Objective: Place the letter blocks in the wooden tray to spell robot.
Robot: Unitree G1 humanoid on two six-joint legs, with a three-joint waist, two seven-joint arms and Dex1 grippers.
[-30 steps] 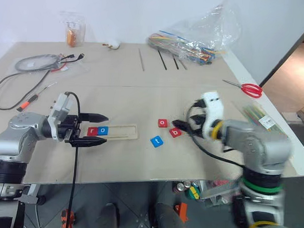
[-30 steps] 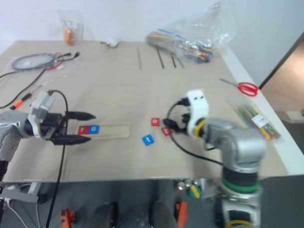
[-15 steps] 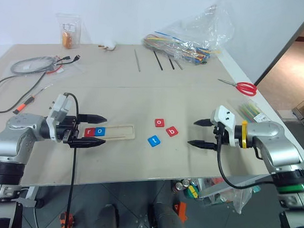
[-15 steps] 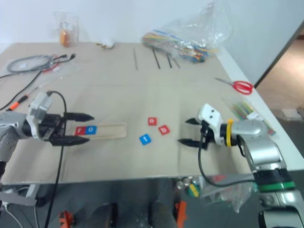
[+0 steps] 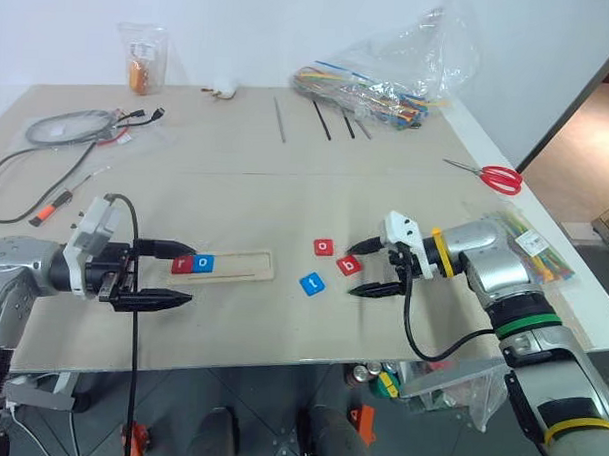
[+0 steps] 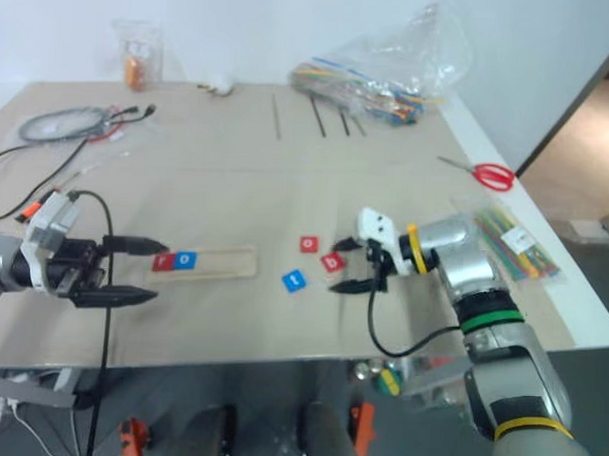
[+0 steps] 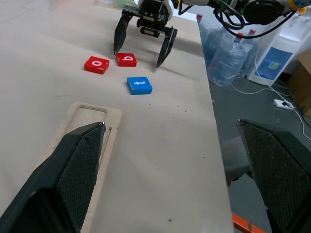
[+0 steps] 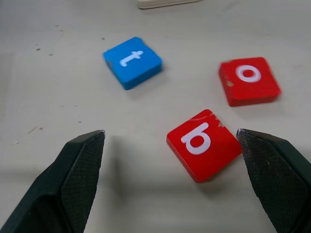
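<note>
My right claw (image 5: 369,267) has swung down to the red b block (image 5: 350,266), open and straddling it; the wooden tray (image 5: 245,265), holding 2 blocks, lies beyond, toward my open left claw (image 5: 178,275).

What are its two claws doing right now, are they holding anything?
Left gripper: open, holding nothing, near the tray.
Right gripper: open, holding nothing, around the b block.
</note>
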